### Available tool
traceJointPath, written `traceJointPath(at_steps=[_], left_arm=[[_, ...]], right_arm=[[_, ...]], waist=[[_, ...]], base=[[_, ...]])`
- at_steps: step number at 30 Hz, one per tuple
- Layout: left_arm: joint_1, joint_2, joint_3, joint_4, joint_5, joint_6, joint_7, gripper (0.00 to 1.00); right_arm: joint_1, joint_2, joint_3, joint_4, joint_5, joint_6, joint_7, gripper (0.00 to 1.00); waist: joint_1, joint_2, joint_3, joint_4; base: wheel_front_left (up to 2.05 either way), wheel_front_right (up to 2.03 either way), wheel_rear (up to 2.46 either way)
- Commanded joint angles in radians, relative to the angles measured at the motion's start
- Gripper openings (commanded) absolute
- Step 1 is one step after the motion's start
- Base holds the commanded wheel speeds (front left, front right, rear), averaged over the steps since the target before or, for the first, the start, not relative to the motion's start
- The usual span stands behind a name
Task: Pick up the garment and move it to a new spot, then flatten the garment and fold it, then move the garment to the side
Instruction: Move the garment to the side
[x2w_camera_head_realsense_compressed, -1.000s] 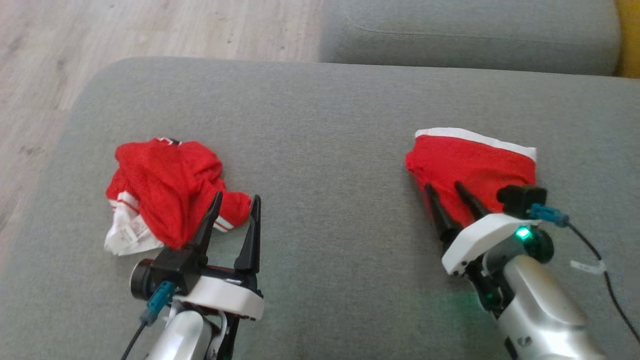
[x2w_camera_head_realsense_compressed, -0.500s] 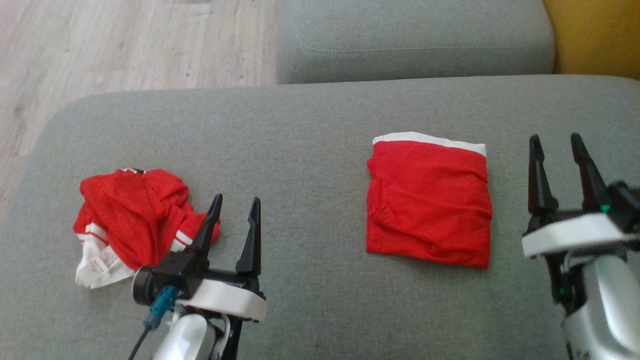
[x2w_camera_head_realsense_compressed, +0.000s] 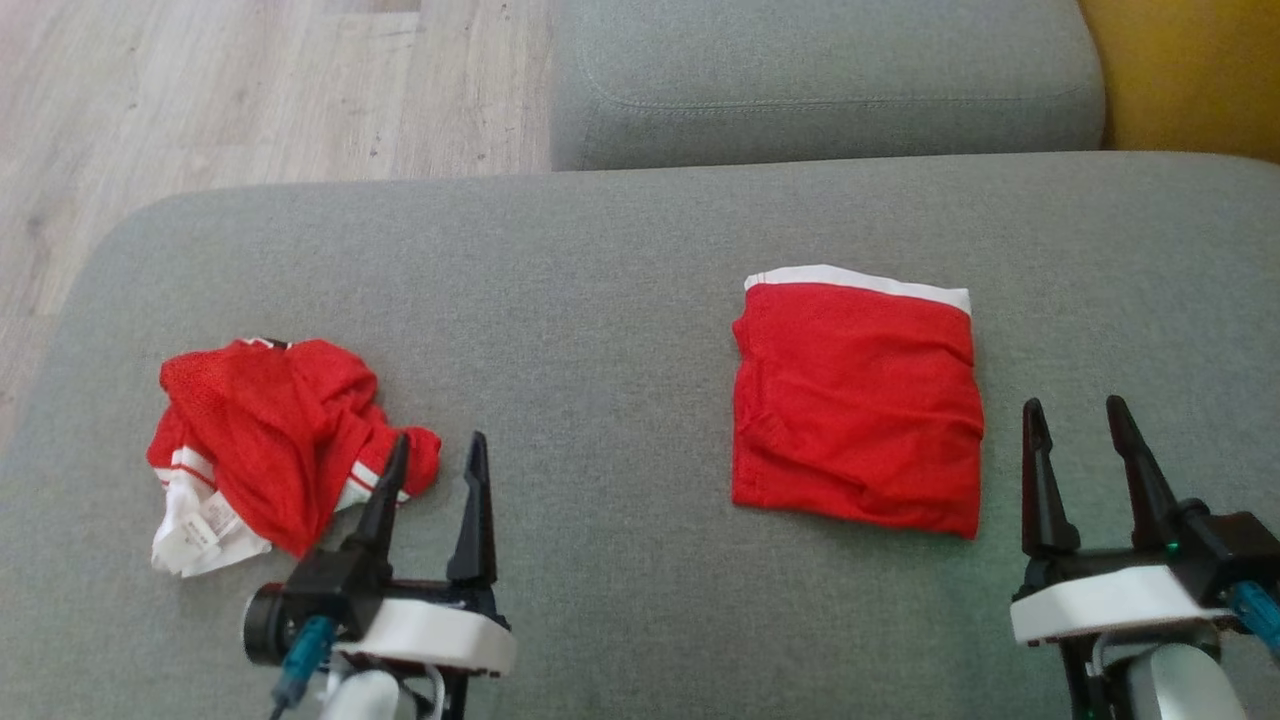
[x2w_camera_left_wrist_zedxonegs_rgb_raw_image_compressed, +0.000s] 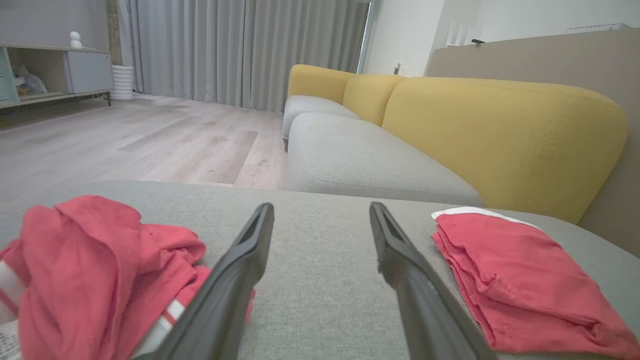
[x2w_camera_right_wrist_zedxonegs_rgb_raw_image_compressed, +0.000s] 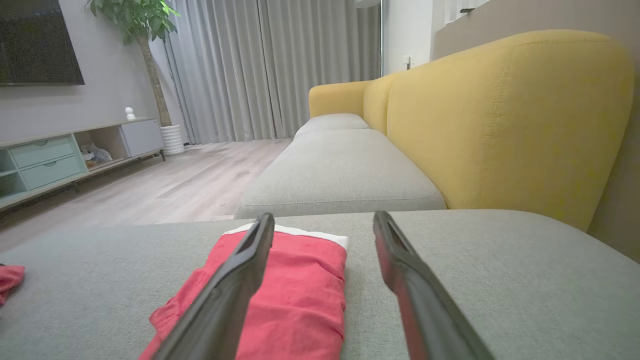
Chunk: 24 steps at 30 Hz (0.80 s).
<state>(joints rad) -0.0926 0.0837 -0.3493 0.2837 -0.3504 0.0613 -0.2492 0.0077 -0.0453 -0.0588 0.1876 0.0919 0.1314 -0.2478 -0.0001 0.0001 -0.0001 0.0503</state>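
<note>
- Two garments are laid on the grey seat cushion (x2w_camera_head_realsense_compressed: 600, 280): folded garment (x2w_camera_head_realsense_compressed: 855, 400) at its right, seemingly set aside as done; crumpled garment (x2w_camera_head_realsense_compressed: 270, 440) at its left
- Near its front edge the left gripper (x2w_camera_head_realsense_compressed: 437, 445) and right gripper (x2w_camera_head_realsense_compressed: 1072, 405) are held spread and empty

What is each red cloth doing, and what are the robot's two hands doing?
Folded red garment: folded into a neat square, lying flat on the grey cushion, white band at its far edge.
Crumpled red garment: bunched in a heap, not folded.
Left gripper: open, holding nothing, beside the heap.
Right gripper: open, holding nothing, beside the folded one.
</note>
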Motion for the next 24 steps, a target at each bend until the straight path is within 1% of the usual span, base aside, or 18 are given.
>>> traceJointPath(at_steps=[1,9,13,18,20,22,24], left_arm=[[-0.025,-0.002,0.048,-0.043,0.013,0.001,-0.012,1.0],[-0.023,-0.018,0.078,-0.058,0.042,-0.028,-0.012,1.0],[-0.037,-0.023,0.077,-0.052,0.052,-0.041,-0.012,1.0],[-0.062,-0.026,0.058,-0.033,0.064,-0.062,-0.012,1.0],[-0.073,-0.027,0.06,-0.031,0.065,-0.065,-0.013,1.0],[-0.083,-0.028,0.06,-0.03,0.066,-0.069,-0.013,1.0],[-0.094,-0.029,0.059,-0.029,0.068,-0.075,-0.013,1.0]], right_arm=[[-0.033,-0.005,0.028,-0.04,0.01,-0.001,-0.011,1.0],[-0.047,-0.005,0.026,-0.027,0.028,-0.001,-0.01,1.0],[-0.096,-0.005,0.024,0.021,0.018,-0.001,0.038,1.0],[-0.215,-0.005,-0.023,0.162,0.035,-0.001,0.122,1.0],[-0.265,-0.005,-0.046,0.226,0.064,-0.001,0.152,1.0],[-0.309,-0.005,-0.072,0.291,0.065,-0.001,0.175,1.0],[-0.351,-0.005,-0.089,0.359,0.1,-0.001,0.193,1.0]], waist=[[0.0001,-0.0001,0.001,0.001],[0.0001,-0.0001,0.019,0.019],[0.0001,-0.0001,0.05,0.029],[0.0001,-0.0001,0.093,0.051],[0.0001,-0.0001,0.11,0.059],[0.0001,-0.0001,0.126,0.069],[0.0001,-0.0001,0.143,0.079]], base=[[0.0,0.0,0.0],[0.0,0.0,0.0],[0.0,0.0,0.0],[0.0,0.0,0.0],[0.0,0.0,0.0],[0.0,0.0,0.0],[0.0,0.0,0.0]])
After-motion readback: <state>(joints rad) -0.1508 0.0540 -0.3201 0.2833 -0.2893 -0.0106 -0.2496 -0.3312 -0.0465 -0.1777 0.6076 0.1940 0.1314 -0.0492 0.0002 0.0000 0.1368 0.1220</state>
